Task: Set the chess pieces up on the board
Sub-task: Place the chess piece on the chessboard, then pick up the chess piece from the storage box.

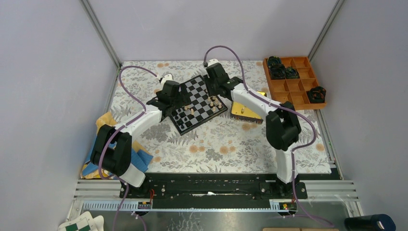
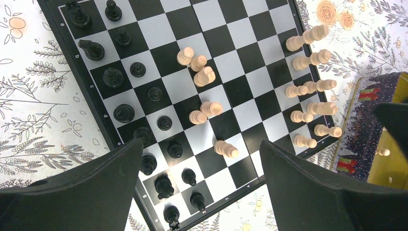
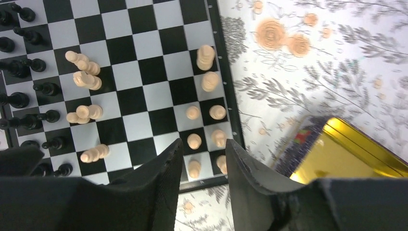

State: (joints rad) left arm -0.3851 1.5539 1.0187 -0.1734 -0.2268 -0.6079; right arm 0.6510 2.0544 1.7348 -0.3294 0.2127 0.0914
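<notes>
Blue and yellow cloths (image 1: 103,122) lie by the left arm's base. Mid-tabletop (image 1: 216,144) the board (image 1: 197,89) sits turned at an angle, with a gold tin (image 1: 245,111) just beside its right edge. The left gripper (image 2: 201,143) hangs spread wide over the black pieces (image 2: 113,77), holding nothing. The right gripper (image 3: 204,143) hovers part-open and empty over the tan pieces (image 3: 216,112) lined along the board's edge. Several tan ones (image 2: 204,76) stand upright mid-board. An orange tray (image 1: 293,91) stands far right.
</notes>
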